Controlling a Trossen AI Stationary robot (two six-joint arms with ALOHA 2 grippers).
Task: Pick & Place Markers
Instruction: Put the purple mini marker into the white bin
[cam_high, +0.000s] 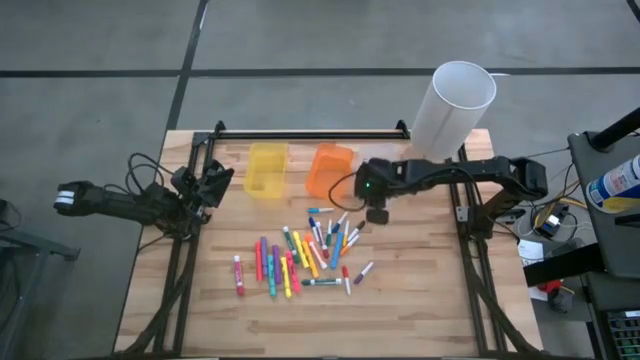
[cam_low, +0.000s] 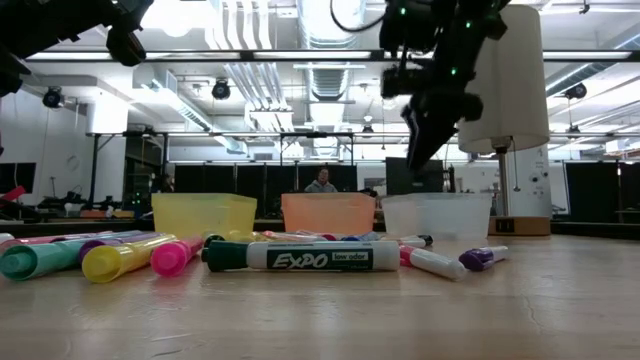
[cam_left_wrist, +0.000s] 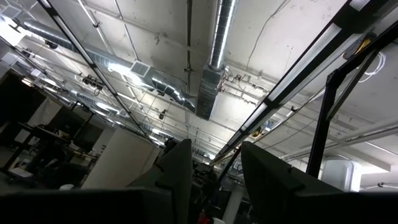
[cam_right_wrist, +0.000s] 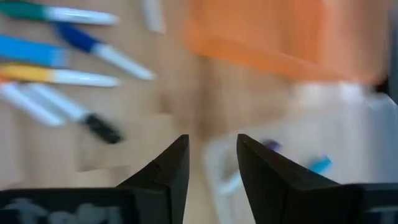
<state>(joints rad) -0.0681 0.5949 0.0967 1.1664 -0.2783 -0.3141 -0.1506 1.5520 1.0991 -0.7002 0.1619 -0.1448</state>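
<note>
Several markers (cam_high: 300, 255) in many colours lie flat in a loose pile on the middle of the wooden table. In the low view the markers (cam_low: 300, 257) lie across the near foreground. My right gripper (cam_high: 378, 213) hovers open and empty above the table, between the pile's far right edge and the clear bin (cam_low: 437, 213). In its wrist view the right gripper (cam_right_wrist: 211, 158) looks down on some markers (cam_right_wrist: 74, 78) and on the clear bin (cam_right_wrist: 292, 155), which holds a purple and a blue marker. My left gripper (cam_high: 212, 180) waits open at the table's left edge, pointing up.
A yellow bin (cam_high: 266, 168) and an orange bin (cam_high: 330, 170) stand side by side beyond the pile. A tall white cylinder (cam_high: 452, 108) stands at the far right. A dark rail (cam_high: 310, 132) runs along the far edge. Bare wood lies near the front edge.
</note>
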